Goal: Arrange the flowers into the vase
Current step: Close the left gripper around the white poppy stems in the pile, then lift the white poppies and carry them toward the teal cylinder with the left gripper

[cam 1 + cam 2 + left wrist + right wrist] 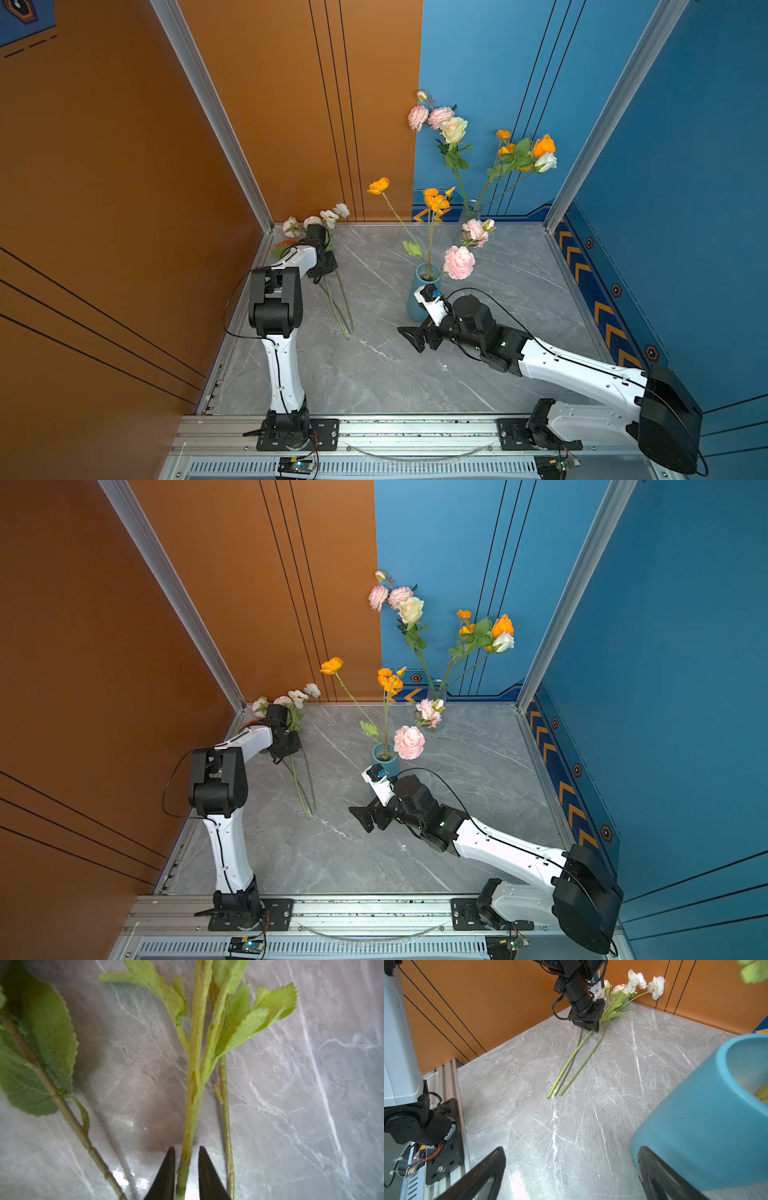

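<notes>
Three loose flowers (338, 303) lie at the table's back left, with white and pink blooms against the orange wall. In the left wrist view my left gripper (185, 1148) has its fingers drawn close on either side of one pale green stem (193, 1084). A thinner stem lies beside it. From above, the wrist hides those jaws. The blue vase (415, 309) stands mid-table holding orange blooms (436, 201) and a pink one (459, 262). My right gripper (411, 338) hangs open and empty just in front of the vase (695, 1126), one finger beside its wall.
A clear glass vase (469, 214) with tall pink, cream and orange flowers stands against the back wall. Orange and blue walls close in the left, back and right sides. The aluminium rail (415, 432) with both arm bases runs along the front edge.
</notes>
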{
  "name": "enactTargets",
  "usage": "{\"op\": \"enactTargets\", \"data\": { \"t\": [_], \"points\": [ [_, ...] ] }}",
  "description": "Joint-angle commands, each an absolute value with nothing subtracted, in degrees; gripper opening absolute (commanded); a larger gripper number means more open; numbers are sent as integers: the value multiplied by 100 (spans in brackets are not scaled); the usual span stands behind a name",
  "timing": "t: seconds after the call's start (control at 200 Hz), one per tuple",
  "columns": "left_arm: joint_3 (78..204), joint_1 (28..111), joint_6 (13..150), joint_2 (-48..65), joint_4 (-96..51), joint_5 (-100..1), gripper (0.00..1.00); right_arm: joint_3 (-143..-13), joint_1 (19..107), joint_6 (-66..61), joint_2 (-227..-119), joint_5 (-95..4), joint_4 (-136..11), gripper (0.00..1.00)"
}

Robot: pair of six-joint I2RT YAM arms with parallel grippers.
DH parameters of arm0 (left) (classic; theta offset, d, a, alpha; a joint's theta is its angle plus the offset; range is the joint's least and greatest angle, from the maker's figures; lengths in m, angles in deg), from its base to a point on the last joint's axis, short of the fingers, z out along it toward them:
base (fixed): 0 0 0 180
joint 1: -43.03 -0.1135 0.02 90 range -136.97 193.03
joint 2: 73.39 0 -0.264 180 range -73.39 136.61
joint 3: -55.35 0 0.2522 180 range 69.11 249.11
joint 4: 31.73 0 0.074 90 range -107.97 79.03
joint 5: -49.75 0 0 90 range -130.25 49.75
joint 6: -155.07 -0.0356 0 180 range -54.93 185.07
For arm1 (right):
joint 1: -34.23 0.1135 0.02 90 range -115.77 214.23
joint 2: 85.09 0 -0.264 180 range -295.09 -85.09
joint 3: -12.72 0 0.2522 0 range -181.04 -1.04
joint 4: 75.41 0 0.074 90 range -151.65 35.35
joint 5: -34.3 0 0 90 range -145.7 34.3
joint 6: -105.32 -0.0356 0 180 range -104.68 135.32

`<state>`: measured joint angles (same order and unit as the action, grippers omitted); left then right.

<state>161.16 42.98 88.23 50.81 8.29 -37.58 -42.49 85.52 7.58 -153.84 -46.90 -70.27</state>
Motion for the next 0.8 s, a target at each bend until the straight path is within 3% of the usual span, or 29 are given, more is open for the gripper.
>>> {"op": "enactTargets", "data": {
  "t": [0.0,0.035,0.3,0.796],
  "points": [
    [16245,4334,8785,5150,1077,-3809,6,-4150,8503,762,-15170,-4619,-7097,100],
    [16237,4325,8775,5129,1081,-3819,0,-4134,8494,761,-15130,-4617,-7081,100],
    [15841,4302,8712,4243,1074,-3853,0,-3998,8473,747,-14897,-4699,-7074,100],
    [14178,4546,8679,1393,981,-3889,0,-4123,8417,759,-15039,-4506,-7206,100]
  ]
}}
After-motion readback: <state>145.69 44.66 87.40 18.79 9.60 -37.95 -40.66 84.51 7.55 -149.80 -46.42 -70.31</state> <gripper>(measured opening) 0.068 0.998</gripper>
